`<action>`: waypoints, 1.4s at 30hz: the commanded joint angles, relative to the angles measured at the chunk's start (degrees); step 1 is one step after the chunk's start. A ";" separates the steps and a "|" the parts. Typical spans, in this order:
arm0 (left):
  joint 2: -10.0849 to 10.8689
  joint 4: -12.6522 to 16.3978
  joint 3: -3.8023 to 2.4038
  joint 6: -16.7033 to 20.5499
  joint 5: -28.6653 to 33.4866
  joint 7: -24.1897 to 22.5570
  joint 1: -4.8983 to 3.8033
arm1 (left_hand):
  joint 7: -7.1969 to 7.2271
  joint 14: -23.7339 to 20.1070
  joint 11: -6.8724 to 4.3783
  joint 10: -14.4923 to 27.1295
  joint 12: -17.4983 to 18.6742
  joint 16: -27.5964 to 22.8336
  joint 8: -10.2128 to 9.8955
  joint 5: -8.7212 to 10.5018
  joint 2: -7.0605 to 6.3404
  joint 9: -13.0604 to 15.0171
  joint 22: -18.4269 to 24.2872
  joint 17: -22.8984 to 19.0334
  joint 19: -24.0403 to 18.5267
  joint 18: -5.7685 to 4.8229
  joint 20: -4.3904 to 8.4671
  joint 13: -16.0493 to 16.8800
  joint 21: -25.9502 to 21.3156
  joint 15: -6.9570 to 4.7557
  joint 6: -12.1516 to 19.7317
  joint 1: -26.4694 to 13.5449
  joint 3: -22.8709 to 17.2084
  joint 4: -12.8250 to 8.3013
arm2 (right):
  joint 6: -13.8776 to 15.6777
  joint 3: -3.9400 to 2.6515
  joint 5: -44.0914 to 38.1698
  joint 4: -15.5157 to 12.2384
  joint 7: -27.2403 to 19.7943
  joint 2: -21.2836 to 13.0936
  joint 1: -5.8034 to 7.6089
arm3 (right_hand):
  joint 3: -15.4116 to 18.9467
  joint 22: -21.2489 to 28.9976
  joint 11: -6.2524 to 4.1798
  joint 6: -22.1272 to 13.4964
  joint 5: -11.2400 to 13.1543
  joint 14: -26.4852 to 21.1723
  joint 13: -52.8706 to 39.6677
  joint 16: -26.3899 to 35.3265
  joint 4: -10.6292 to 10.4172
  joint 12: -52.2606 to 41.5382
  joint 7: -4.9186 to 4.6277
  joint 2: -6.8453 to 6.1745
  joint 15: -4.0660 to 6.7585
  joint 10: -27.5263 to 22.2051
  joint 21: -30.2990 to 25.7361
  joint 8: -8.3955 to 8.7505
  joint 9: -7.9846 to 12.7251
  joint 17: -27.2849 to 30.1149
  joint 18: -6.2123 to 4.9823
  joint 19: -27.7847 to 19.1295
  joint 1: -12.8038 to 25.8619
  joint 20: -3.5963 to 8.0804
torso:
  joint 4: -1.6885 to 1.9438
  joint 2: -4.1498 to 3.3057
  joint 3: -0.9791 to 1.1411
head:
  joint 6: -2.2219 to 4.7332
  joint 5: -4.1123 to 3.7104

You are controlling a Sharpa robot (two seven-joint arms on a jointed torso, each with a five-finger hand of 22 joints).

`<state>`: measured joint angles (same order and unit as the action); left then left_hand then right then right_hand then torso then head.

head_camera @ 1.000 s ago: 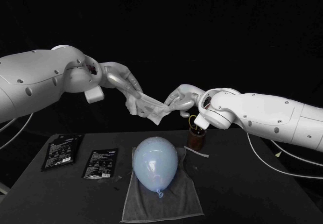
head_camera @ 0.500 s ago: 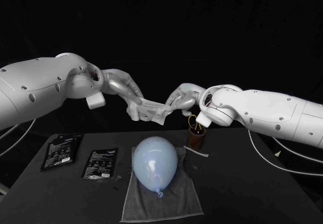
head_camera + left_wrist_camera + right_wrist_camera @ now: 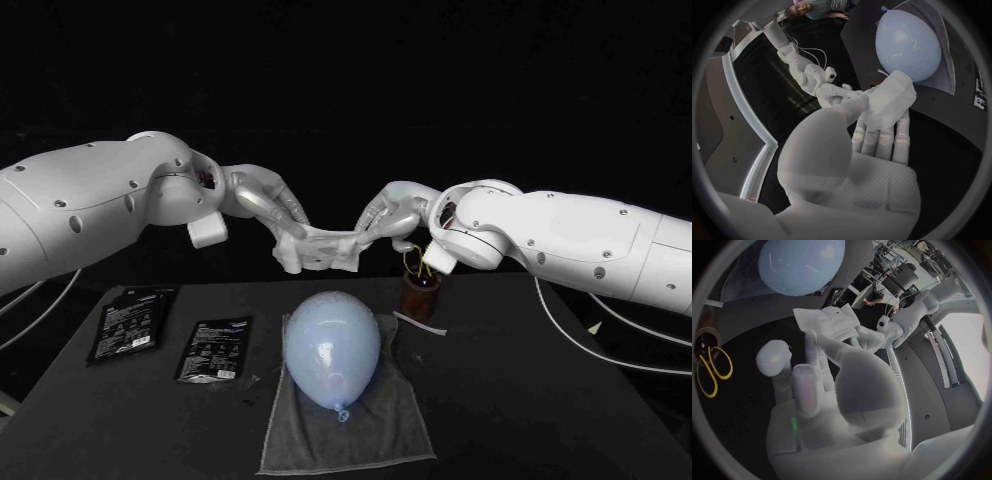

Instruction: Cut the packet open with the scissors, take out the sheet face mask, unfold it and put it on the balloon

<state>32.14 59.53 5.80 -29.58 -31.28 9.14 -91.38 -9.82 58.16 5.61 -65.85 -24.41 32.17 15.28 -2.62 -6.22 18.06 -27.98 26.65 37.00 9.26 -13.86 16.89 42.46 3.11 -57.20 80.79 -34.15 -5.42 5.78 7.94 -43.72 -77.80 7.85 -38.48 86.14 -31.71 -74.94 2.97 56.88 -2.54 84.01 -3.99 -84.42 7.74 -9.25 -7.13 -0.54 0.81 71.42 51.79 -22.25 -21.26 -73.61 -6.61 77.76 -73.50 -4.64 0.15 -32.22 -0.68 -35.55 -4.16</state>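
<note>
Head view has the sheet face mask [image 3: 336, 245] stretched in the air between the two hands, up above the far end of the balloon [image 3: 333, 345], which lies on a grey towel [image 3: 346, 440]. The left hand [image 3: 277, 215] grips one side of the mask with its fingers curled round it, and the right hand [image 3: 392, 208] pinches the other side. Over the last second the mask has swung from hanging tilted to lying nearly level, and the left hand has sunk a little. It seems still bunched, perhaps partly folded; that is hard to tell here. Unfolding looks to be the step in hand, with placing on the balloon still left. The scissors [image 3: 714, 370] sit apart, unused.
</note>
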 commanded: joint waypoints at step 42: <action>1.01 2.05 0.27 2.49 -2.15 -4.58 2.33 | 0.30 0.29 -0.62 -0.68 0.01 0.57 1.16 -0.14 -0.33 1.12 2.12 -0.01 1.72 1.29 -0.47 -1.18 -2.45 -0.24 0.02 0.44 1.53 2.06 | -0.79 0.25 -5.67 -4.62 1.93 -2.58 0.05 | -0.40 -1.60 0.30 0.05 -0.24 2.69 -0.07 -0.09 0.13 0.25 -0.09 -0.56 0.23 0.60 1.23 -0.58 -0.31 -0.01 -0.03 0.63 0.11 -0.05 | -0.04 0.00 0.07 | -1.14 -0.54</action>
<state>32.97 61.06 6.11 -28.79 -31.58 7.27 -89.08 -9.70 58.17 5.23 -66.26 -24.41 32.39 16.10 -2.65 -6.58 19.19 -25.92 26.65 38.34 9.79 -14.37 15.78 40.27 3.14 -57.08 80.74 -32.74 -3.54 3.94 8.18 -47.67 -81.80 10.00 -40.83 86.16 -31.87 -74.95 3.40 56.69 -2.40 84.01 -4.00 -84.32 7.91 -9.25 -6.94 -0.54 0.81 71.63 52.90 -22.48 -21.52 -73.49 -6.52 77.97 -73.50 -4.85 0.10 -32.21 -0.59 -36.58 -4.66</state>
